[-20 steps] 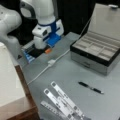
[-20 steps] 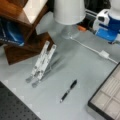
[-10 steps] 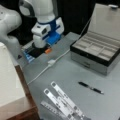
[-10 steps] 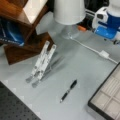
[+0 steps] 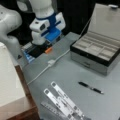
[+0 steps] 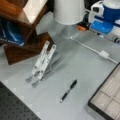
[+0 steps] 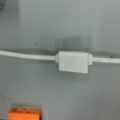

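White cable block (image 7: 72, 61) lies below the claw (image 5: 41, 46).

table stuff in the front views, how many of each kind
pen: 1
folding metal stand: 1
open compartment box: 1
white cable with an inline block: 1
small orange item: 1
total of these: 5
The tool is dark and low on the arm, above the orange item near a front view's left.
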You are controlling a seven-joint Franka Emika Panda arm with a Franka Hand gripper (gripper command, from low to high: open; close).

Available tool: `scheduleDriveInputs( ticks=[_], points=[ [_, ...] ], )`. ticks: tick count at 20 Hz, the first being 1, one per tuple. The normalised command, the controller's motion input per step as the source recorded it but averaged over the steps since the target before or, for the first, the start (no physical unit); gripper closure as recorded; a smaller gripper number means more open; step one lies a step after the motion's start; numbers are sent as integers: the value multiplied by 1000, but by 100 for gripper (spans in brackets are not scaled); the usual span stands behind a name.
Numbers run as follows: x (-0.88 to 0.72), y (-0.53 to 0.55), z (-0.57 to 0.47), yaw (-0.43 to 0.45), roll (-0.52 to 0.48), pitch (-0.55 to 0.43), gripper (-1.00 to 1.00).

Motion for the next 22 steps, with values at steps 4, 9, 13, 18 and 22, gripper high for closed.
scheduleDriveInputs(
  ticks=[4, 9, 13, 18, 22],
  points=[
    [626, -200, 306, 74, -108, 279, -100],
    [753, -106, 336, 53, -126, 306, -100],
    [782, -86, 400, 53, -156, 328, -100],
    [681, -164, 381, 148, -195, 339, -100],
    [533, -234, 182, 243, -200, 306, -100]
  ],
)
